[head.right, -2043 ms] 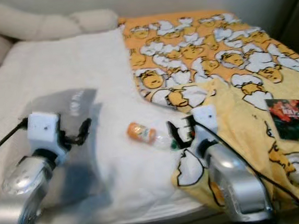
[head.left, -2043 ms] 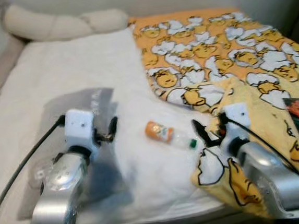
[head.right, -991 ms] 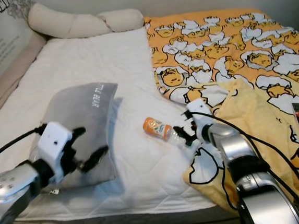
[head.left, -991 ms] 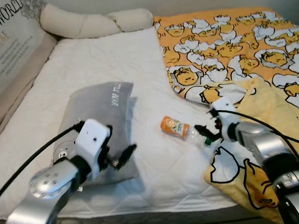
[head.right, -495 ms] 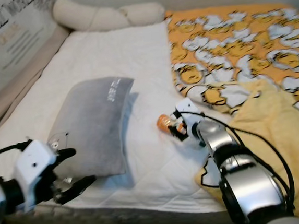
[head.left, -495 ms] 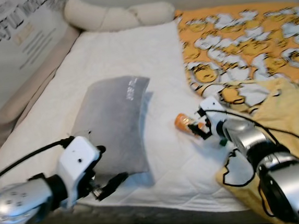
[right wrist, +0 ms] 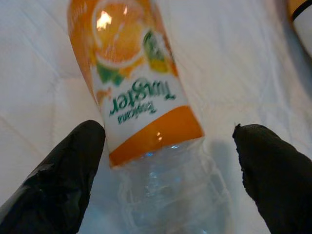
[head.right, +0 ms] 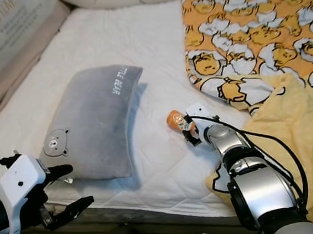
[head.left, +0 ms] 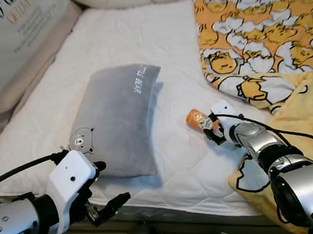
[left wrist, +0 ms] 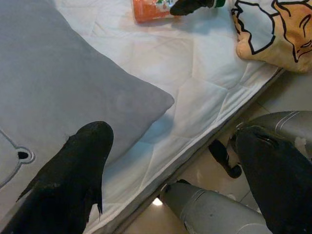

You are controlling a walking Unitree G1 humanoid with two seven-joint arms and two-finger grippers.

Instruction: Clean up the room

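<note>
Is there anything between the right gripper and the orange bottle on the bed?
Nothing visible. The right gripper is open with a finger on each side of the bottle, which lies on the white mattress. The grey pillow lies apart from it.

Readable print around the grey pillow

The plastic bottle (right wrist: 136,87), lying on the mattress to the right of the grey pillow (head.left: 118,120), carries an orange label reading "Tropicana Twister". The pillow itself bears white embroidered lettering, "LITTLE BEAR", near its far end. Left of the pillow, the leaning cushion (head.left: 15,36) shows dark decorative letters cut off by the frame, "OR" on top and "OU LOVE" beneath, with small lines of print below them too fine to read.
</note>
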